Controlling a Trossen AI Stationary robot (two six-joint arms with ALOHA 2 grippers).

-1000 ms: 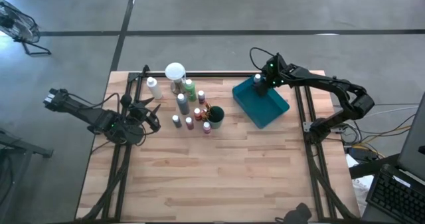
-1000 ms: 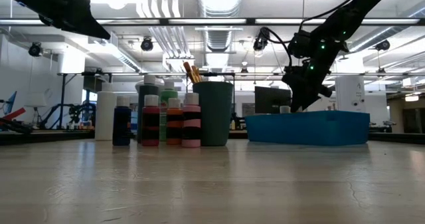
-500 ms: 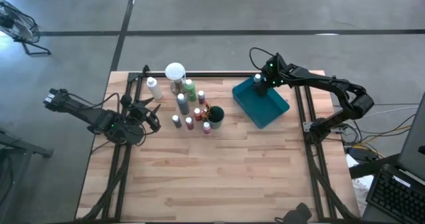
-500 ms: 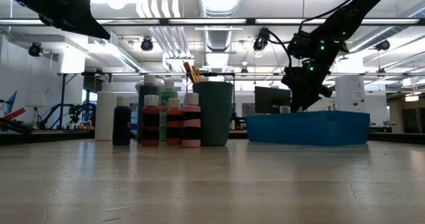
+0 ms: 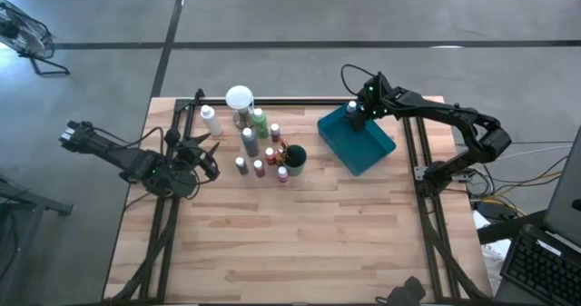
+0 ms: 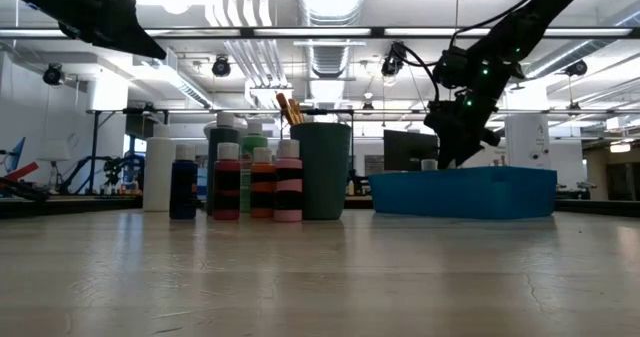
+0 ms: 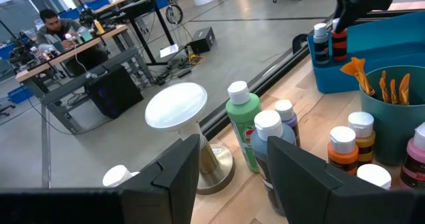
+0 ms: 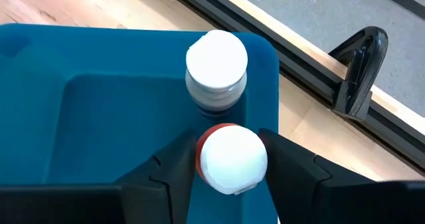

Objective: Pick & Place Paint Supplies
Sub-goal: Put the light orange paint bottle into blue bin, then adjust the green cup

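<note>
My right gripper point(image 8: 231, 164) hangs open over the far corner of the teal tray point(image 5: 368, 152), its fingers on either side of a red paint bottle's white cap point(image 8: 232, 159). That bottle stands upright on the tray floor beside a dark, white-capped bottle point(image 8: 216, 64). Several more paint bottles point(image 5: 259, 147) stand on the table left of the tray, around a dark cup point(image 5: 292, 158) that holds brushes point(image 7: 388, 84). My left gripper point(image 7: 229, 164) waits open and raised at the table's left, pointing at the bottles, with nothing between its fingers. My right gripper comes from above, slanting down, with one finger point(image 8: 176, 167) close on each side of the red bottle's cap. Whether the fingers touch the cap I cannot tell. The bottle stands upright in the tray.
A round white-topped object on a metal base point(image 5: 240, 97) and a tall white bottle point(image 5: 211, 120) stand at the far edge, left of the bottles. Dark rails point(image 5: 300, 102) run along the far edge and both sides. The near half of the wooden table point(image 5: 300, 242) is bare.
</note>
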